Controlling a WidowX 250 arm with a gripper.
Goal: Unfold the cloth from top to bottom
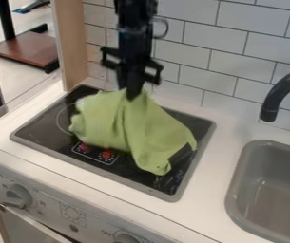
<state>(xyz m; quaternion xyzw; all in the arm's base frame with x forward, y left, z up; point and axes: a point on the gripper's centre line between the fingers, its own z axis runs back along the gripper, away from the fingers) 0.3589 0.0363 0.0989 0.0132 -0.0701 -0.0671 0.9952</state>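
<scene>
My gripper (133, 95) hangs from the top edge over the back of the stove, its fingertips closed on the upper edge of the green cloth (131, 128). From that pinched point the cloth drapes down in folds over the black cooktop (36, 127). Its left part is bunched, while a corner reaches toward the lower right, near a dark strip. Whether the lower folds rest on the cooktop or hang just above it, I cannot tell.
A grey sink (271, 194) with a black faucet (277, 95) is at the right. White tiles (195, 42) rise behind the counter (214, 161), and a wooden panel (71, 42) stands at the back left. Knobs line the stove's front.
</scene>
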